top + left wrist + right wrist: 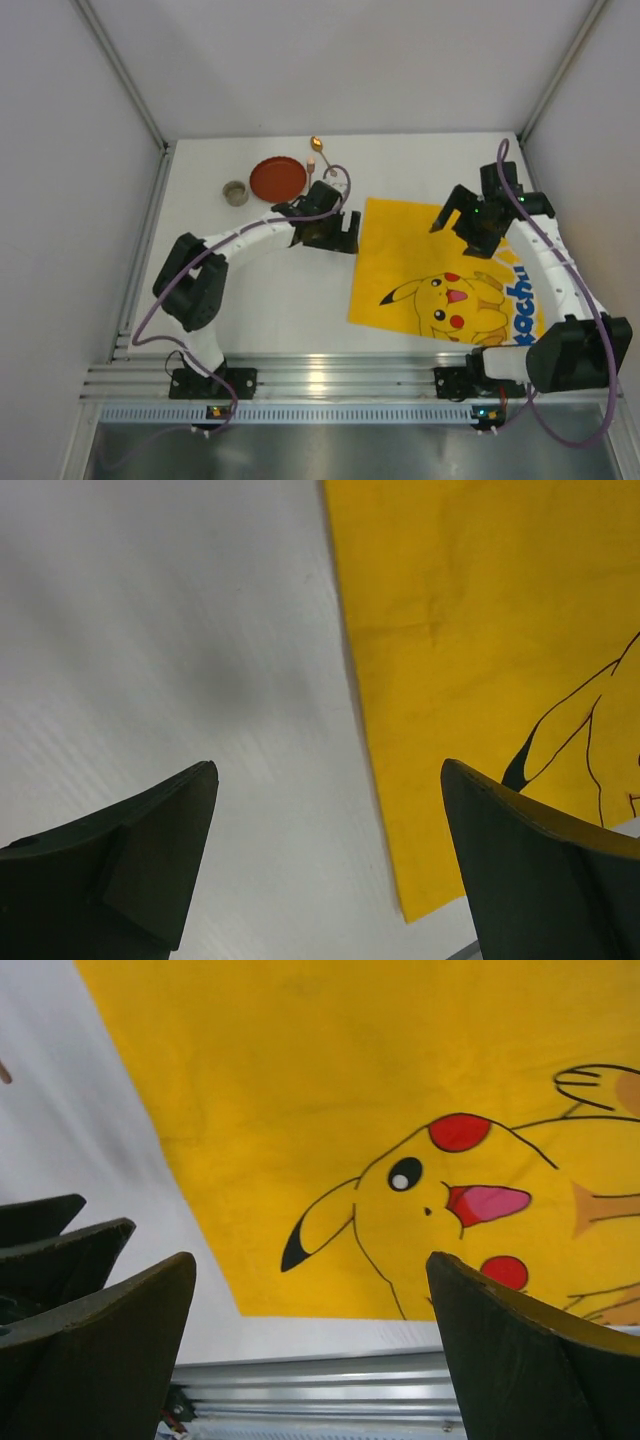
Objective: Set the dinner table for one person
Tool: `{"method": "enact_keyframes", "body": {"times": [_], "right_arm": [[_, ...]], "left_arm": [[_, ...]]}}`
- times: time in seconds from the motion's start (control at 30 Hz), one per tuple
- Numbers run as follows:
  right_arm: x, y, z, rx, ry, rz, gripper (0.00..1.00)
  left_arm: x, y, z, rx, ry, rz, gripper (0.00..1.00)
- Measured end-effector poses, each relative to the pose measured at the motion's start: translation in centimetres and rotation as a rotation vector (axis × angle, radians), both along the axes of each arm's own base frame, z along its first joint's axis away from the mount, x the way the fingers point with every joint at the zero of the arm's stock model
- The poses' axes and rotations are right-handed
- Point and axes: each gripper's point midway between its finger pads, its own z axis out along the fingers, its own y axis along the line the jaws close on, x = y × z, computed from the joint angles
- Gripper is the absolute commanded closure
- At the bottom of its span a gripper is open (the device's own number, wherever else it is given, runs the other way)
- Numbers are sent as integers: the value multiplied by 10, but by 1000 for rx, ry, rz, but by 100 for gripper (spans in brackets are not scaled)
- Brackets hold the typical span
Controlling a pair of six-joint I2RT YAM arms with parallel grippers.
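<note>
The dinner table (270, 300) is a white top with an aluminium rail at its near edge. A yellow cartoon mat (430, 260) lies flat right of centre, also in the left wrist view (480, 630) and right wrist view (330, 1090). A red plate (278, 178), a small metal cup (235, 192) and a gold spoon (317, 148) sit at the far left. My left gripper (335, 232) is open and empty above the mat's left edge. My right gripper (465, 222) is open and empty above the mat's far right part.
White walls with metal posts close the table at the back and both sides. The near rail (330, 1385) shows below the mat in the right wrist view. The bare tabletop (180, 660) lies left of the mat.
</note>
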Motion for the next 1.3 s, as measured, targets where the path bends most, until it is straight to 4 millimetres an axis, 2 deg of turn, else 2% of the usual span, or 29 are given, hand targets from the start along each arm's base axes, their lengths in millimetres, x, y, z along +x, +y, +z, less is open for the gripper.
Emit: {"method": "enact_keyframes", "body": {"times": [0.1, 0.3, 0.37, 0.47, 0.5, 0.57, 0.6, 0.63, 0.7, 0.73, 0.9, 1.0, 1.07, 1.17, 1.3], "right_arm": [[-18, -26, -3, -33, 13, -42, 0], [-53, -45, -14, -54, 58, -81, 0], [-63, -48, -14, -53, 52, -91, 0], [-73, -50, -16, -54, 47, -99, 0], [-75, -50, -17, -55, 50, -99, 0], [-78, -51, -21, -57, 64, -100, 0], [-79, -52, -22, -59, 71, -100, 0], [-80, -53, -24, -60, 78, -100, 0], [-79, -55, -25, -62, 86, -100, 0], [-79, -55, -26, -64, 91, -99, 0], [-76, -56, -33, -64, 121, -88, 0], [-75, -56, -36, -60, 139, -81, 0], [-74, -56, -38, -57, 144, -75, 0], [-72, -55, -39, -53, 146, -70, 0], [-70, -52, -40, -39, 148, -64, 0]], "left_arm": [[8, -35, -16, 20, 5, -60, 2], [39, -94, -44, 76, -13, -128, 5], [48, -106, -55, 112, -20, -140, 6], [54, -112, -55, 156, -47, -128, 12], [53, -109, -58, 179, -43, -122, 14], [51, -103, -62, 224, -46, -109, 27], [50, -100, -63, 244, -47, -102, 37], [50, -96, -64, 263, -48, -96, 57], [49, -90, -66, 287, -45, -81, 81], [49, -90, -67, 287, -41, -80, 100], [46, -84, -68, 298, -49, -60, 100], [35, -64, -68, 326, -39, -38, 100], [23, -42, -68, 350, -16, -17, 100], [-3, 12, -69, 414, 46, 42, 100], [-15, 74, -66, 471, 100, 146, 100]]}}
